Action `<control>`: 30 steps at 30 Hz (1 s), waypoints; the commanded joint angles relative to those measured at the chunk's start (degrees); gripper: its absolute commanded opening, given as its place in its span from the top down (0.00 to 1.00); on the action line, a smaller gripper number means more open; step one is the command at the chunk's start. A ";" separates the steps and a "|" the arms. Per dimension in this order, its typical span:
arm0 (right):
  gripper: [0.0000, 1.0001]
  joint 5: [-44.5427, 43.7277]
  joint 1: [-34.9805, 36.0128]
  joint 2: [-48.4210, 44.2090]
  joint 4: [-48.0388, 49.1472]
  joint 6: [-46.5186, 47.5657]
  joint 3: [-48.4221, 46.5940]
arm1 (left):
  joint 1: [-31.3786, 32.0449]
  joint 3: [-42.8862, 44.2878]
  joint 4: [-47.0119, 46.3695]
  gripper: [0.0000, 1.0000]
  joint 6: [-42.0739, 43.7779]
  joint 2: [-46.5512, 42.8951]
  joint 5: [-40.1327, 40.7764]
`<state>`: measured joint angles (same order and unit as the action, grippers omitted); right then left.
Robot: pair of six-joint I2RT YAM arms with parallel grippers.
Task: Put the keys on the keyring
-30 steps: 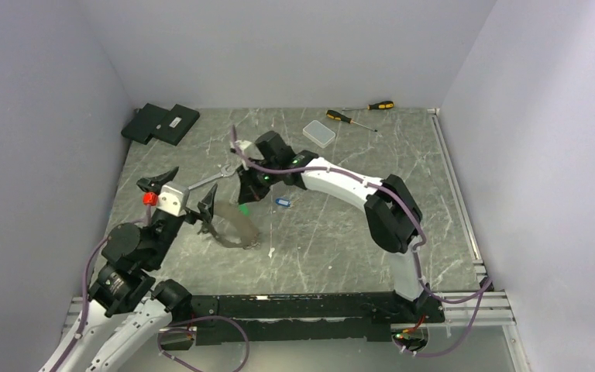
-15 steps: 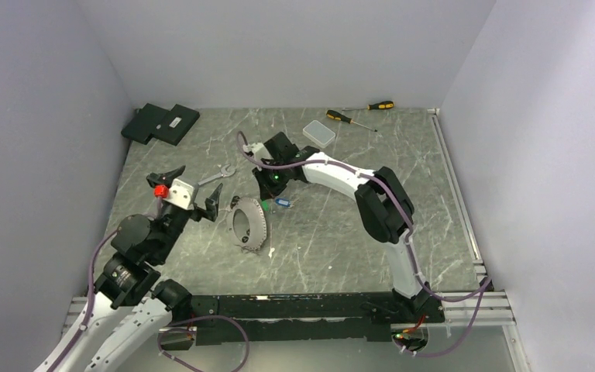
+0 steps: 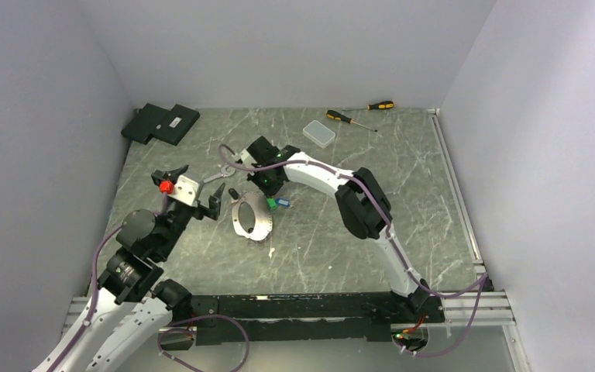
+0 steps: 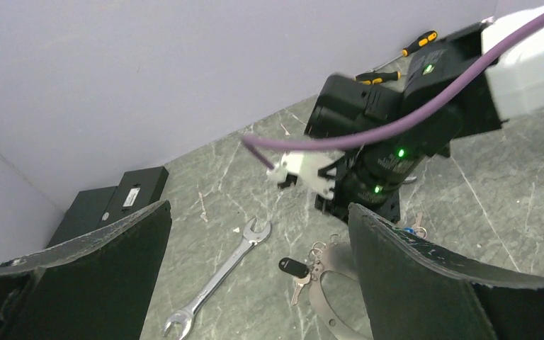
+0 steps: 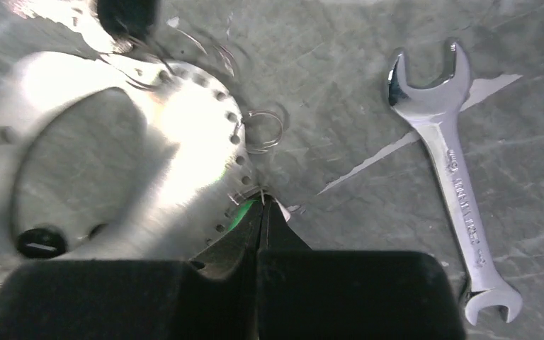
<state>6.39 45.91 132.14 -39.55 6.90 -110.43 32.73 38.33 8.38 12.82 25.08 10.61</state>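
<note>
Lying against right claw (image 5: 263, 207): keyring (image 5: 184, 138)

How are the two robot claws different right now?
The left claw is wide open with nothing between its fingers; the right claw is pinched shut. The left claw hangs in the air beside the keyring; the right claw's tips point down at the keyring's rim. Both claws have black fingers.
</note>
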 commanded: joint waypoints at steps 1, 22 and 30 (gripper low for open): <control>1.00 -3.46 1.64 3.20 -4.65 1.15 -2.74 | -0.40 0.74 -2.09 0.01 0.65 0.41 -0.69; 1.00 -3.23 5.00 2.77 -4.73 2.48 -1.84 | -1.25 0.78 -2.28 0.01 0.28 1.33 -1.99; 0.64 -8.11 4.10 -0.55 -4.34 3.82 3.16 | -1.44 0.70 -2.32 0.01 0.19 1.41 -2.05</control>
<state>4.29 50.43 132.92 -41.63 9.17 -109.32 31.66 38.33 7.99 12.80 26.15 9.37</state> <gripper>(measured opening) 0.300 0.993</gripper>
